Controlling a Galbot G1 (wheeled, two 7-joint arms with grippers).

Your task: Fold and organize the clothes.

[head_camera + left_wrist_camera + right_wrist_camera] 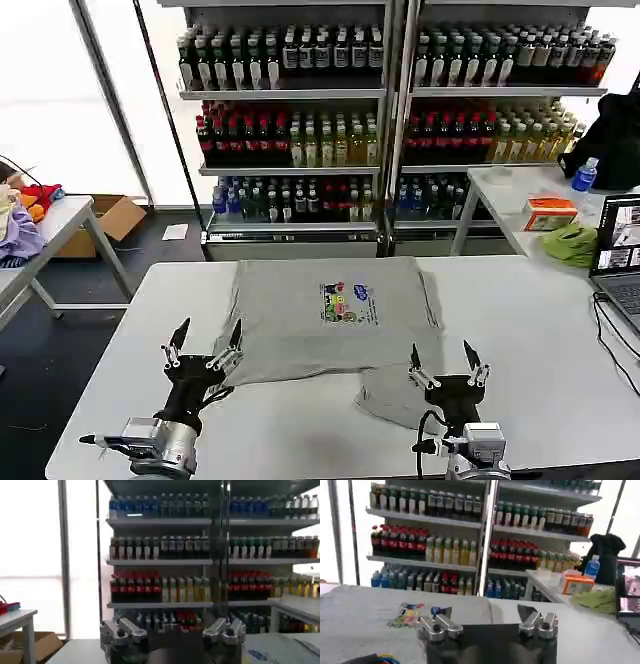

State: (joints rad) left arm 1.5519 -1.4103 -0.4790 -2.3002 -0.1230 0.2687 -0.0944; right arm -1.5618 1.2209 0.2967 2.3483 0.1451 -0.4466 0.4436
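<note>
Lying on the big white table [540, 330] is the grey shirt [300, 320], with its little colour picture [348, 302] facing up (one sleeve is seen poking out at the near right corner). The left gripper [206, 352] is held over the shirt's near left corner, its fingers spread wide with nothing between them. The right gripper [449, 367] is held over the loose sleeve, fingers spread too. If only the top layer is pinched, the fold could come undone. If the sleeve is missed, a bunched, crooked fold could be made.
</note>
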